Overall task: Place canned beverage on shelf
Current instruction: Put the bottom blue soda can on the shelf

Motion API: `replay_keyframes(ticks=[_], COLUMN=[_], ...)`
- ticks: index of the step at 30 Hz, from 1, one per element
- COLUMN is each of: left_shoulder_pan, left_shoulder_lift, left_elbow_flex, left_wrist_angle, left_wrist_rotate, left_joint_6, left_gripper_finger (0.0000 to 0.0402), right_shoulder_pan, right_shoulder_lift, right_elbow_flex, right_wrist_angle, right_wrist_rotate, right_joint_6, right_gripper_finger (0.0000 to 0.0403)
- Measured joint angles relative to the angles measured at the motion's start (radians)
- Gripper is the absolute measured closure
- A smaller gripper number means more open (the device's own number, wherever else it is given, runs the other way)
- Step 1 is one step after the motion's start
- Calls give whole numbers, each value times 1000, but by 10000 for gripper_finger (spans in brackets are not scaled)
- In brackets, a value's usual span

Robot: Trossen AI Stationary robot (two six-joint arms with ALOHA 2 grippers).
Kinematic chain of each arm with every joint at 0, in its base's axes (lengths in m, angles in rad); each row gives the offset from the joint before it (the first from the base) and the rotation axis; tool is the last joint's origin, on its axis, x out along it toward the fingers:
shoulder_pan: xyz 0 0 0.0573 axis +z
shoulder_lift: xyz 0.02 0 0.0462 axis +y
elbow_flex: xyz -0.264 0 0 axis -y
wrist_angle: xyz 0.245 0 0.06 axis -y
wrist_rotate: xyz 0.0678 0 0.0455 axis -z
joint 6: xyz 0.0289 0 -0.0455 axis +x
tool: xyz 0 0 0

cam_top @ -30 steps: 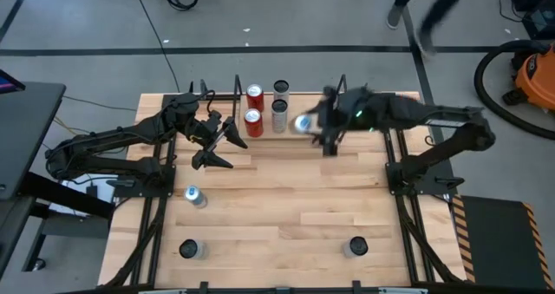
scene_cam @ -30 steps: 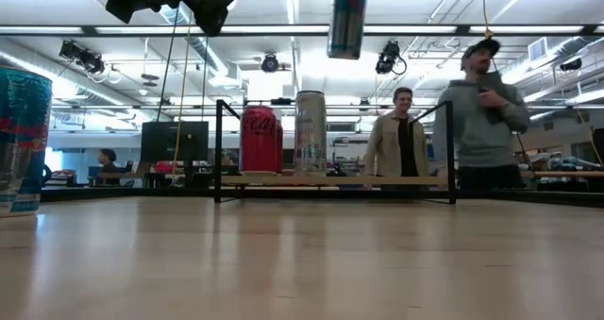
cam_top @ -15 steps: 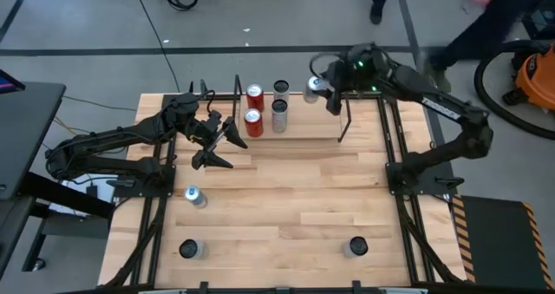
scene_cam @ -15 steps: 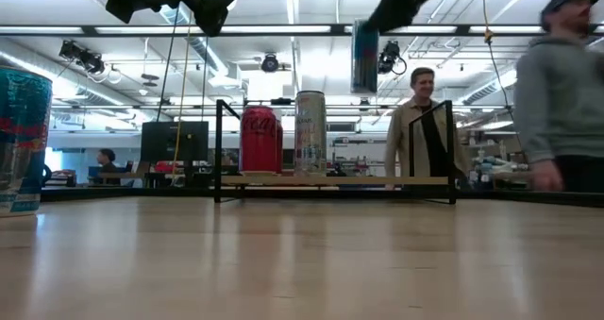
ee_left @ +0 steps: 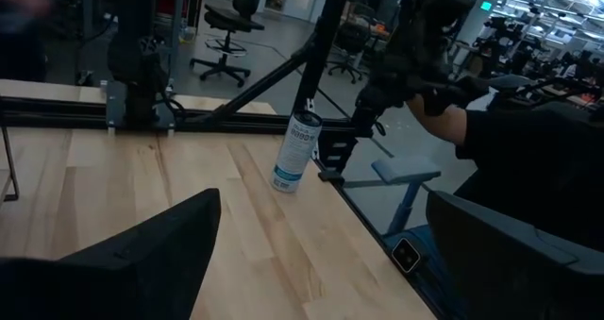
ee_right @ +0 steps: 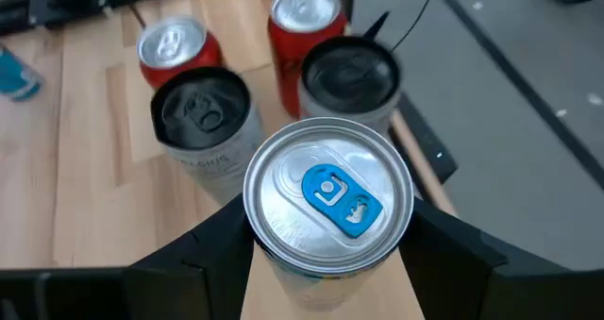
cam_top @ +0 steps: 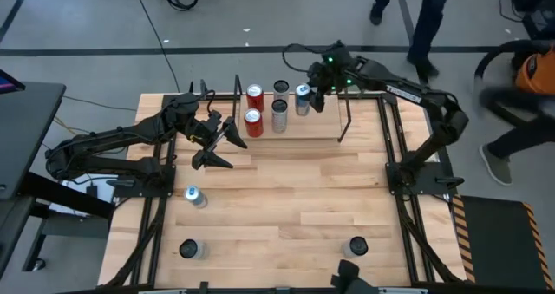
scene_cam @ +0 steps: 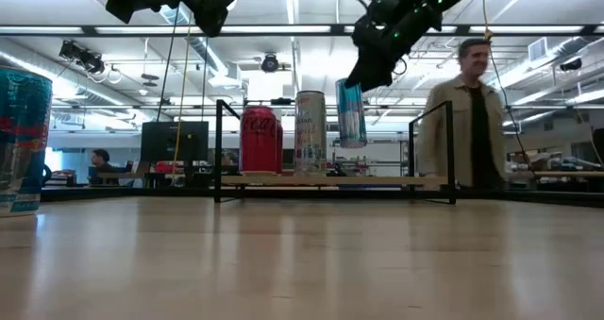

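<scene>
The right gripper (cam_top: 314,94) is closed around a slim blue-and-silver can (scene_cam: 351,113), held upright above the shelf (scene_cam: 415,181) just beside the white can (scene_cam: 310,132) and red can (scene_cam: 260,139) already standing there. Lowered off-line, it could clip a neighbour and topple it, or catch the board's edge. The left gripper (cam_top: 221,144) waits fully open over the table, holding nothing. The can labels are too small to read.
</scene>
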Motion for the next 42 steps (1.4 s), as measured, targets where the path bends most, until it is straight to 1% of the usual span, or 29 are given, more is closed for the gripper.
replay_keyframes(ticks=[3,6,11,13,17,21,24,26,35,39,42], left_shoulder_pan=[0,0,0,0,-1,-8,-13,-14,-13,-13,-13], left_shoulder_lift=[0,0,0,0,0,0,0,0,0,0,0], left_elbow_flex=[0,0,0,0,0,0,0,0,0,0,0], left_wrist_angle=[-17,-35,-40,-39,-39,-38,-36,-31,-31,-31,-31], left_wrist_rotate=[0,0,0,0,0,-3,-19,-22,-24,-24,-24], left_joint_6=[4,10,16,16,15,17,19,19,19,19,19], left_gripper_finger=[26,26,26,26,26,26,26,26,26,26,26], right_shoulder_pan=[-1,-11,-32,-34,-34,-34,-34,-34,-47,-58,-73], right_shoulder_lift=[20,14,-50,-84,-172,-252,-274,-259,-133,-101,-95], right_elbow_flex=[0,-1,-2,-26,-148,-310,-391,-428,-440,-439,-417], right_wrist_angle=[-11,-43,-178,-173,-77,131,284,367,473,483,480], right_wrist_rotate=[0,15,19,19,12,11,15,15,20,41,38], right_joint_6=[0,0,-3,-3,-1,26,46,59,48,28,30], right_gripper_finger=[167,167,167,167,167,167,166,166,166,166,166])
